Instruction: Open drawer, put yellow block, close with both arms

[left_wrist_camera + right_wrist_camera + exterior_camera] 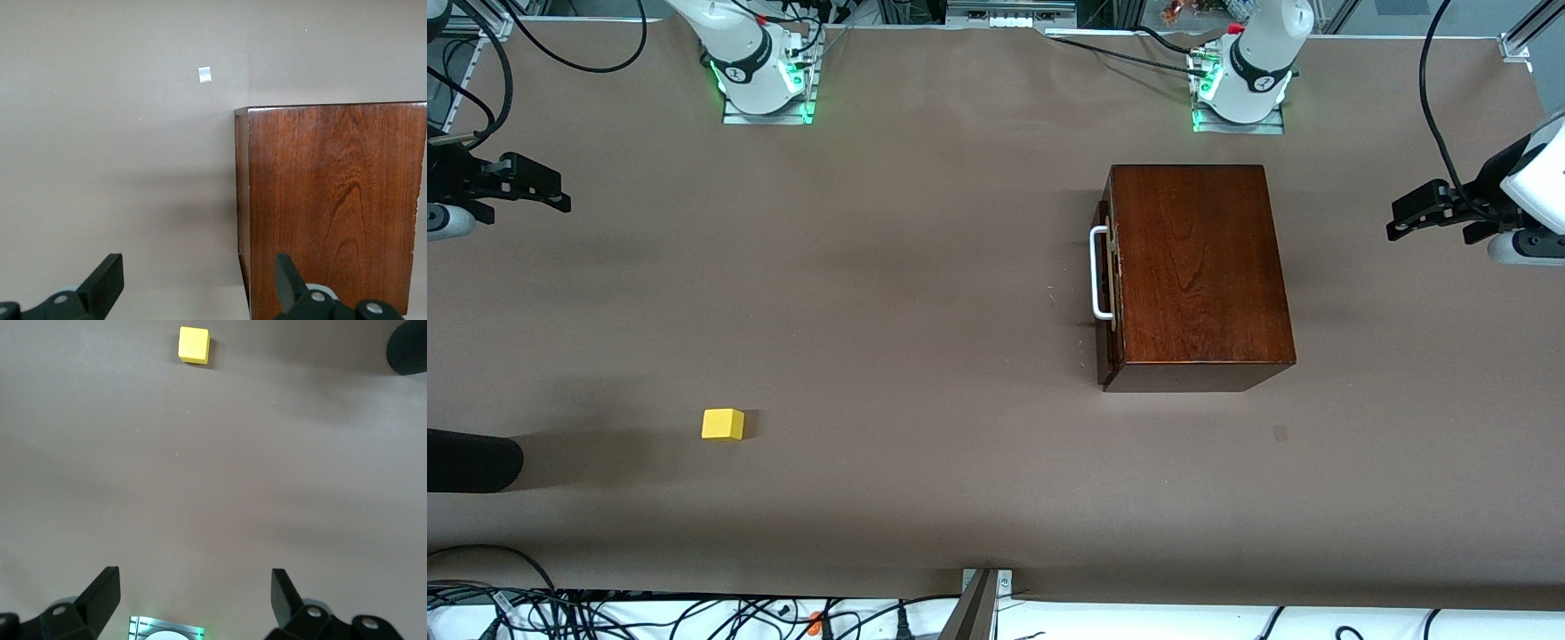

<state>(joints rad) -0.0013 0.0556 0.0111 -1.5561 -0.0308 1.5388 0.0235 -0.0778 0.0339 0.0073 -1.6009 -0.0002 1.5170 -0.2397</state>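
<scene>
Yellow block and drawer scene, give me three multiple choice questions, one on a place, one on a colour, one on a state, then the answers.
1. Where is the yellow block?
A. On the table toward the right arm's end
B. On top of the wooden box
C. In the left gripper

2. What colour is the drawer's handle?
A. Black
B. White
C. Yellow

3. What state is the drawer?
A. Pulled fully out
B. Removed
C. Closed

Answers:
1 A, it sits on the table, nearer the front camera than the wooden box.
2 B, a white loop shows on the drawer's front.
3 C, its front sits flush with the box; the left gripper and right gripper hover open, apart from it.
</scene>
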